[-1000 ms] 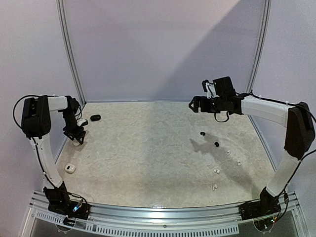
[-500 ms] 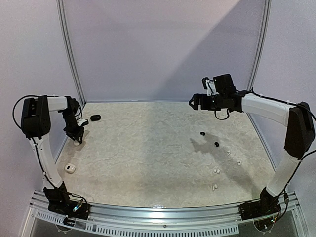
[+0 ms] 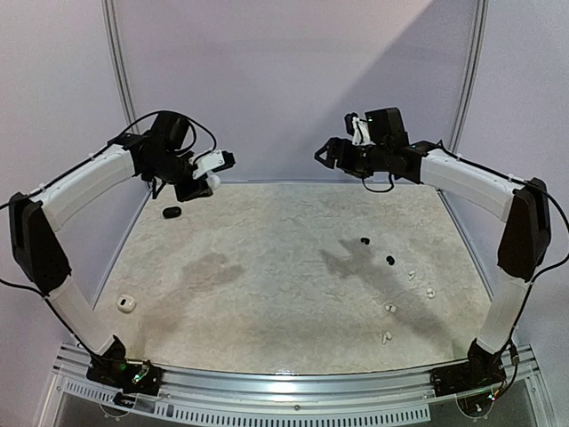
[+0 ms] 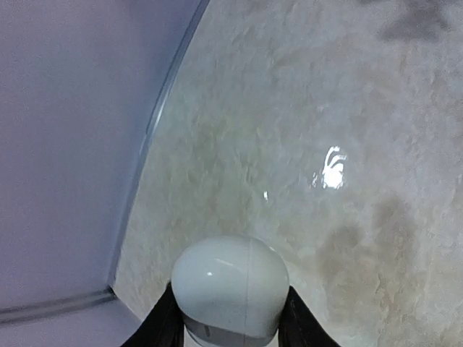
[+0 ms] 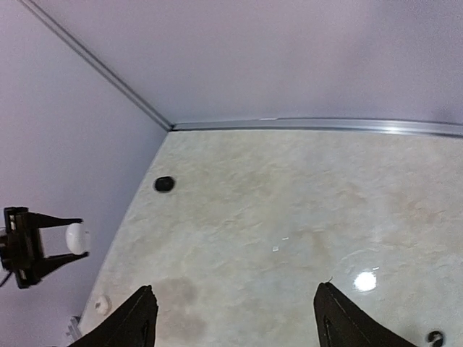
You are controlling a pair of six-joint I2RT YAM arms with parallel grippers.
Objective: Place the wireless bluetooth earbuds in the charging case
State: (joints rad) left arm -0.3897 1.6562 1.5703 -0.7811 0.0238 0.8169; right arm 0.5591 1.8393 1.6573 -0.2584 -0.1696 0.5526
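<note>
Where the table [image 3: 267,294] runs along the left wall, a small white case [image 3: 125,303] lies by itself toward the front edge. Further back on the same side, a black case [image 3: 172,213] rests on the surface near the back left corner.

Above it and a little to the right, the left arm is lifted well off the table. The left gripper [image 3: 213,165] hangs in the air, clamped on a white charging case [image 3: 210,164]. From the left wrist camera, the pebble-shaped shell is pinched at its lower sides between the two dark fingers [image 4: 160,325]. Its rounded end points outward, and a thin seam runs down the middle.

Across the gap, the right gripper [image 3: 327,153] is held high near the back wall, pointing toward the left arm. Its jaws are spread wide with nothing between them. The right wrist camera shows only bare table between its fingers [image 5: 137,322].

Below it, on the right half of the table, lie the wireless bluetooth earbuds. One black earbud [image 3: 364,240] is furthest back, and a second black earbud [image 3: 389,260] lies near it, toward the front and right. The four white earbuds [image 3: 412,274] are scattered from there toward the front right. All six buds lie loose on the surface, well apart from every case.
</note>
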